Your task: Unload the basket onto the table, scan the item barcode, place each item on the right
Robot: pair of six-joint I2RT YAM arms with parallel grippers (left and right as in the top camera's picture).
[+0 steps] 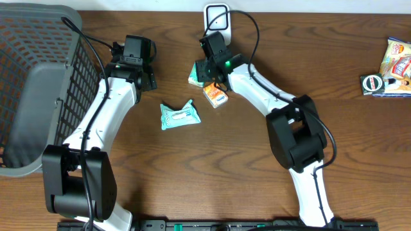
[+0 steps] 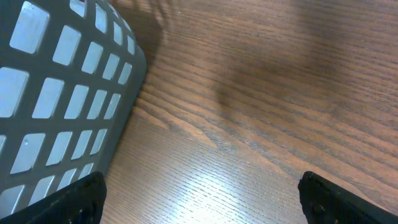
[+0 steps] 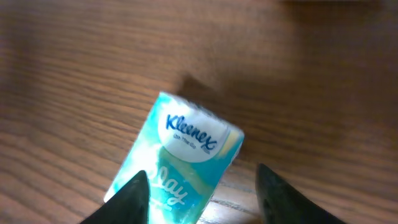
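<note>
Wood-grain table (image 1: 257,160), grey basket (image 1: 26,38) at nine o'clock, left gripper (image 2: 202,190) spread wide and empty, right gripper (image 3: 205,186) part-open astride Kleenex pack (image 3: 186,140) at twelve o'clock, not clamped

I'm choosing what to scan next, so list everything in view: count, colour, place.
basket: one, grey, table's left end
scanner: one, white, far edge, centre
Kleenex pack: one, teal and white, between the right gripper's fingers
orange box: one, orange, beside the Kleenex pack
wipes packet: one, teal, mid-table
snack bags: multicoloured, right edge; count unclear
square dark item: one, beside the snack bags
table: one, brown wood
left gripper: one, black, open, beside the basket
right gripper: one, black, open, astride the Kleenex pack
</note>
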